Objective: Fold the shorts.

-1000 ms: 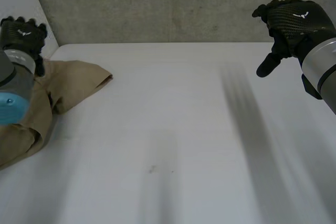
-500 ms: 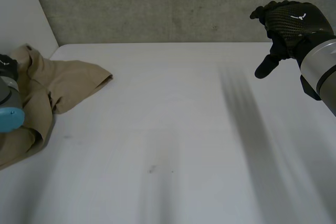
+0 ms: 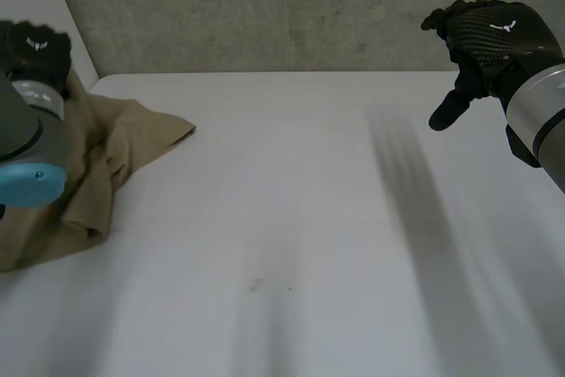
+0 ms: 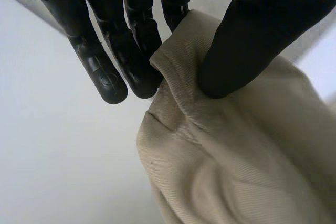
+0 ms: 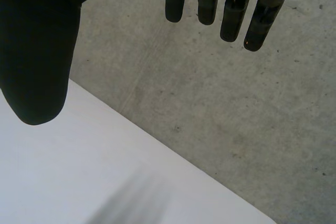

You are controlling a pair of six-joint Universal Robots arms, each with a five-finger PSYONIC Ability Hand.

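Note:
The tan shorts (image 3: 106, 152) lie crumpled at the far left of the white table (image 3: 291, 218), partly behind my left arm. My left hand (image 3: 35, 46) is raised at the table's back left corner. In the left wrist view, its thumb (image 4: 247, 51) and fingers (image 4: 131, 51) pinch a folded edge of the shorts (image 4: 236, 156), and the cloth hangs down from the grip. My right hand (image 3: 490, 41) hovers above the back right of the table, fingers straight and thumb (image 5: 37, 51) apart, holding nothing.
A grey concrete wall (image 3: 282, 6) stands along the table's back edge. A white panel (image 3: 44, 15) rises at the left corner. The middle and right of the table are bare.
My left hand has closed on an edge of the shorts and risen, pulling the cloth up and slightly right. The right hand has barely moved.

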